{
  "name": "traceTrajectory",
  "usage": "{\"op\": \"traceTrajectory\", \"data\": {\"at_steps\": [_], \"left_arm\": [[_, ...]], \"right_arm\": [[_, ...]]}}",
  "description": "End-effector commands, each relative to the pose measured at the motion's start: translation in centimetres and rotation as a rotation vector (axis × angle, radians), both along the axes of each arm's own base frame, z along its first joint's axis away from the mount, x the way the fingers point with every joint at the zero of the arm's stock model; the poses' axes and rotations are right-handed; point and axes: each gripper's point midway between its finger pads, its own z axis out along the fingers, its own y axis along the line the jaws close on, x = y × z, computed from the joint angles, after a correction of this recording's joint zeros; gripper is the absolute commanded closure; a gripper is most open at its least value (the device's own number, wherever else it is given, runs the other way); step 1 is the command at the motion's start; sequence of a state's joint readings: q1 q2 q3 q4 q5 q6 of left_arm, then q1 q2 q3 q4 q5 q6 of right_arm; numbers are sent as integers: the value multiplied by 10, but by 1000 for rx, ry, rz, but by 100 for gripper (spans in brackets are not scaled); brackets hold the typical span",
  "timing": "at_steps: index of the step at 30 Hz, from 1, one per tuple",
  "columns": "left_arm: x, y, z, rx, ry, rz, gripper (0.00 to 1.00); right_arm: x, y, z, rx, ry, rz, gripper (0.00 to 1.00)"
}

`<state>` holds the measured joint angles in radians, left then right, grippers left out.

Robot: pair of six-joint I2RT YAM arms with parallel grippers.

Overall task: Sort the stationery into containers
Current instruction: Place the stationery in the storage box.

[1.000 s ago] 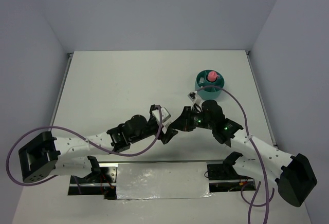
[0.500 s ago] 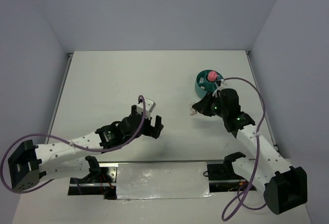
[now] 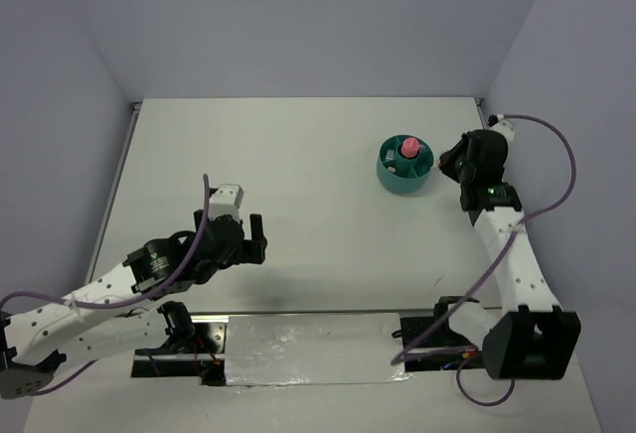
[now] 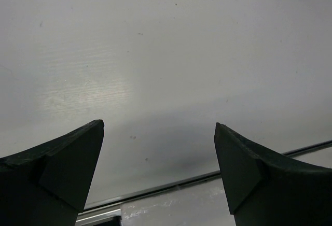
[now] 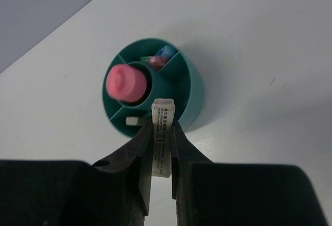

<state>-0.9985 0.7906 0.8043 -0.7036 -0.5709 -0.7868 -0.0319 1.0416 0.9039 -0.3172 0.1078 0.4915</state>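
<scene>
Right gripper [image 5: 162, 126]: I see it clamped on a white eraser block [image 5: 162, 111], poised at the near rim of the teal tub [image 5: 193, 83].
Tub contents: pink-capped case [image 5: 125, 82] at its centre — small pieces [image 5: 165, 52] in the ring sections.
Left gripper [image 4: 158, 127]: spread wide over the table [image 4: 155, 39].

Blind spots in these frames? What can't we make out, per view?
1. Top view: the eraser held by the right gripper is hidden under the wrist.
2. Top view: the compartments of the tub are too small to tell their contents.
3. Right wrist view: the pink cap covers the centre cup, and the eraser's print is too small to read.
4. Left wrist view: the left gripper is cut off by the bottom edge.
</scene>
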Motion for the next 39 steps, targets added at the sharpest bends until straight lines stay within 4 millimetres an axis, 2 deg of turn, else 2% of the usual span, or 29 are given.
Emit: {"op": "traceTrajectory", "data": {"at_steps": [1,5,8,10,14,17,20,23,26,28,29,36,38,39], "left_arm": [[-7,18,30,6,-21,19,1],[-5,32,45,44,-78,14,1],[-5,21,48,-3,-124,-54,1],[-9,14,50,-35,-124,-101,1],[-12,14,59,-86,-156,-124,1],[-17,5,60,-131,-160,-181,1],[-17,8,62,-137,-169,-173,1],[-18,5,62,-142,-171,-192,1],[-17,5,60,-132,-163,-189,1],[-17,3,60,-131,-161,-196,1],[-17,2,60,-131,-160,-205,1],[-14,6,61,-132,-165,-174,1],[-9,12,58,-128,-156,-119,1],[0,19,53,-113,-145,-54,1]], "right_arm": [[36,-22,13,-19,-22,-8,100],[61,-19,-8,52,7,55,100],[75,-18,-17,79,5,59,100],[81,-16,-23,97,12,62,100],[89,-15,-28,117,9,64,100],[91,-12,-40,145,37,66,98],[93,-12,-50,164,38,54,95],[93,-12,-61,175,59,45,88],[95,-12,-63,176,68,54,83],[95,-11,-65,177,73,57,69],[94,-9,-65,178,76,61,56],[91,-2,-67,182,92,93,43],[89,-1,-61,181,92,95,41],[85,1,-51,175,73,106,39]]}}
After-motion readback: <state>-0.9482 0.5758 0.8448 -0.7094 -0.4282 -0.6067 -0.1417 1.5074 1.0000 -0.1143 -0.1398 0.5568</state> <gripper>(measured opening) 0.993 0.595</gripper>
